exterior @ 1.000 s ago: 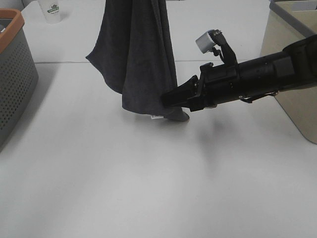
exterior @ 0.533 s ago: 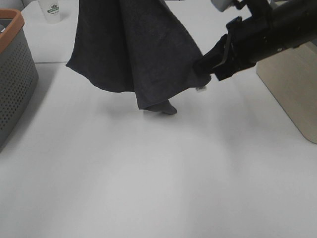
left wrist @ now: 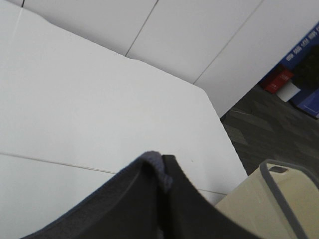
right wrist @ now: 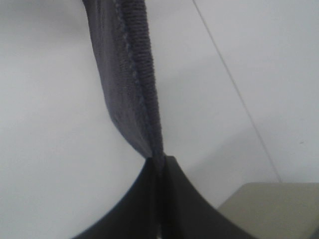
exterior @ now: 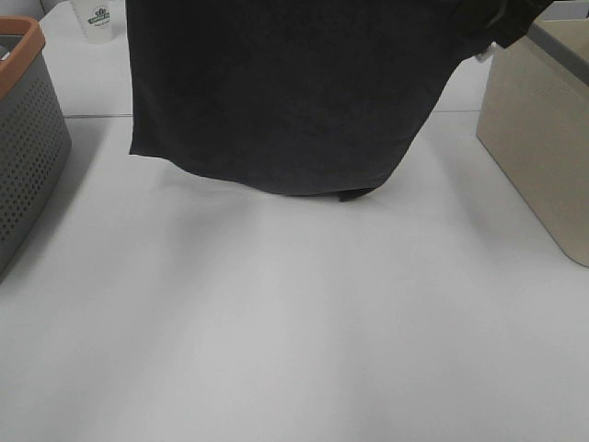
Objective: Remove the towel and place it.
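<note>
The dark charcoal towel (exterior: 276,92) hangs spread wide above the white table (exterior: 276,322), its lower edge just above the surface. My right gripper (exterior: 488,23) is shut on its upper right corner at the top edge of the exterior view; the right wrist view shows the fingers closed on the towel's hem (right wrist: 134,74). My left gripper (left wrist: 162,174) is shut on another corner of the towel (left wrist: 152,162), seen only in the left wrist view; it is out of the exterior view. The white tag is barely visible by the right gripper.
A grey perforated basket with an orange rim (exterior: 28,138) stands at the left. A beige bin with a grey rim (exterior: 538,129) stands at the right, also in the left wrist view (left wrist: 279,204). A white cup (exterior: 97,18) is at the back left.
My right gripper took the towel's lower corner and lifted it up and to the right. The towel went from hanging narrow to spread wide between both grippers.
</note>
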Controlling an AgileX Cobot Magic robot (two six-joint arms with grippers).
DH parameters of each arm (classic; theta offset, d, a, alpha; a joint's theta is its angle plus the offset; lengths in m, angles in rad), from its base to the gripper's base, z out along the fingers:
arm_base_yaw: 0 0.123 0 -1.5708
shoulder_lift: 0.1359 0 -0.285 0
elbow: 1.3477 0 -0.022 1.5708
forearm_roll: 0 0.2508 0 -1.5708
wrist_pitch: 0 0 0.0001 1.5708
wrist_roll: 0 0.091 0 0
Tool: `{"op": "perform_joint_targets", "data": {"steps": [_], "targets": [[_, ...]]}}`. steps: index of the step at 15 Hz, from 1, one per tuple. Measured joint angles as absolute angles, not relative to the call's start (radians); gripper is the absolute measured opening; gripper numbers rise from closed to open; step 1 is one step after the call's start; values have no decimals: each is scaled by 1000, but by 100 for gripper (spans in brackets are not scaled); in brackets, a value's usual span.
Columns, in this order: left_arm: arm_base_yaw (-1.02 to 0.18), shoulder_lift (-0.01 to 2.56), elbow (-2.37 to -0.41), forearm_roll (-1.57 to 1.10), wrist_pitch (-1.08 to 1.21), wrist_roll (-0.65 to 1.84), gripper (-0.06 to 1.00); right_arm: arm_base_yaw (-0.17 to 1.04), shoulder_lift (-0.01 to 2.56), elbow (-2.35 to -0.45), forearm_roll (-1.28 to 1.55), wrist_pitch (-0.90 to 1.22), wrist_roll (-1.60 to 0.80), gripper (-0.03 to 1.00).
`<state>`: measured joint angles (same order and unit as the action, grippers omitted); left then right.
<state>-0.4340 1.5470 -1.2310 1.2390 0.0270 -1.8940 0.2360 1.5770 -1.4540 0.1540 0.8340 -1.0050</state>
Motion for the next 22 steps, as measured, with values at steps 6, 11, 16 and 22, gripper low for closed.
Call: {"op": "perform_joint_targets", "data": {"steps": [6, 11, 16, 22], "targets": [[-375, 1616, -1244, 1179, -48, -1898, 0, 237, 1588, -1488, 95, 611, -1038, 2], [-210, 1834, -1447, 1161, -294, -1898, 0, 242, 1759, -1615, 94, 499, -1038, 2], [-186, 2056, -1771, 1205, -318, -1883, 0, 242, 1944, -1906, 24, 495, -1037, 2], [-196, 2045, -1468, 1218, -443, -1606, 0, 246, 1879, -1583, 18, 535, -954, 2]]}}
